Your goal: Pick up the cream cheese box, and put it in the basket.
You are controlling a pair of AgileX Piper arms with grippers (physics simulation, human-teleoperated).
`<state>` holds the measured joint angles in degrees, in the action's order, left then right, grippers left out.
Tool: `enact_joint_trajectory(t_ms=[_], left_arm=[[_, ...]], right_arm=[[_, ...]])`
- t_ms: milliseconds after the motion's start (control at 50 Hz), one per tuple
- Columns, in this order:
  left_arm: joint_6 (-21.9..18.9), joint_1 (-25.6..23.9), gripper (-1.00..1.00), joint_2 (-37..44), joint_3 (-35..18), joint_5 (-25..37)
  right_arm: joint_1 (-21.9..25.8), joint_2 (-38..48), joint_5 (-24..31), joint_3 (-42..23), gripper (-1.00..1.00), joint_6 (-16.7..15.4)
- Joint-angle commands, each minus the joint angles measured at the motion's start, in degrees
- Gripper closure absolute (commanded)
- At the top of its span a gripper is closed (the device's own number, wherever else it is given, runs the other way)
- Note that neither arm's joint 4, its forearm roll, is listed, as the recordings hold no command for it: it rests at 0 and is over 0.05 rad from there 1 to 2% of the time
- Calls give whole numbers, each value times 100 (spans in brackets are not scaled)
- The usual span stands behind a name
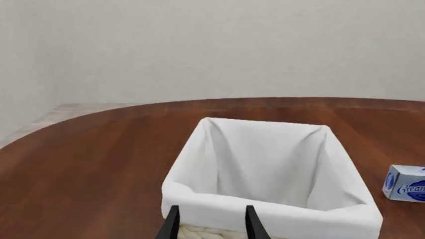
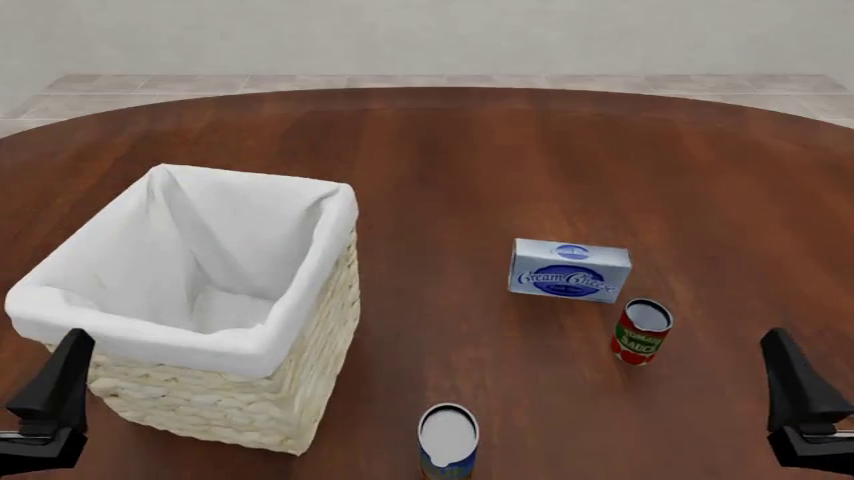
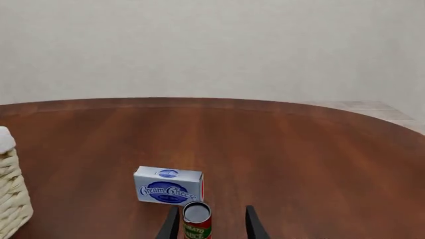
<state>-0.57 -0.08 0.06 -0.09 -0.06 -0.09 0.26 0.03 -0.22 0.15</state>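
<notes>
The cream cheese box [image 2: 570,270] stands on edge on the table right of centre, its blue oval label facing me. It also shows in the right wrist view [image 3: 168,185] and at the edge of the left wrist view [image 1: 405,183]. The wicker basket [image 2: 318,340], lined with white cloth, sits at the left with nothing visible inside. My left gripper [image 2: 54,395] hangs low just in front of the basket's near corner, open, its fingers [image 1: 174,223] holding nothing. My right gripper [image 2: 801,395] waits open at the near right, well short of the box, with nothing between its fingertips [image 3: 252,224].
A red-labelled can [image 2: 642,332] stands just in front of and to the right of the box, in line with the right gripper [image 3: 211,211]. A second, pale-topped can [image 2: 447,440] stands at the near edge between the arms. The basket's wall [image 3: 10,199] shows in the right wrist view.
</notes>
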Motion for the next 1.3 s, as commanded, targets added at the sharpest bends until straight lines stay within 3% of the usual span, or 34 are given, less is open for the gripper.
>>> enact_joint_trajectory(t_ms=[20, 160, 200, 260, 380, 420, 460, 600, 620, 660, 720, 840, 860, 920, 1040, 1080, 1120, 1300], left_arm=[[-452, -132, -100, 0, -14, -52], [-394, -112, -100, 29, 6, -54], [-380, -119, -100, 31, 7, -44], [-534, -258, -100, 23, 8, -28], [-403, -201, -100, 177, 4, -145], [-379, -207, -100, 170, 4, -144], [-387, -218, -100, 157, 4, -135], [-365, -311, -100, 179, 5, -163], [-373, -333, -100, 184, 5, -172], [-410, -352, -100, 185, 5, -175], [-515, -430, -100, 166, 5, -172], [-469, -444, -100, 127, 5, -161], [-464, -460, -100, 149, 5, -168], [-457, -473, -100, 171, 5, -178], [-447, -511, -100, 239, 5, -213], [-444, -511, -100, 245, 5, -216], [-439, -524, -100, 283, 5, -236], [-350, -443, -100, 142, 5, -166]], right_arm=[[-123, 191, 69, -182, -100, 131], [3, 1, 639, -664, -100, 120], [7, 101, 779, -827, -100, 290], [74, 268, 790, -1023, -100, 279], [353, 928, 828, -1724, -100, 14], [342, 1120, 869, -1999, -100, 179], [378, 1220, 885, -2110, -100, 142], [675, 1991, 906, -2609, -100, -491], [793, 2322, 811, -2676, -100, -710], [792, 2393, 795, -2725, -100, -798], [903, 2844, 758, -2922, -100, -1361], [1040, 3523, 850, -3440, -100, -1786], [1107, 3989, 852, -3664, -100, -2054], [1207, 4345, 906, -3851, -100, -2190], [1258, 5458, 981, -4281, -100, -3095], [1308, 5551, 1069, -4414, -100, -3004], [1505, 5981, 1284, -4728, -100, -3229], [1518, 6819, 1546, -5289, -100, -4015]])
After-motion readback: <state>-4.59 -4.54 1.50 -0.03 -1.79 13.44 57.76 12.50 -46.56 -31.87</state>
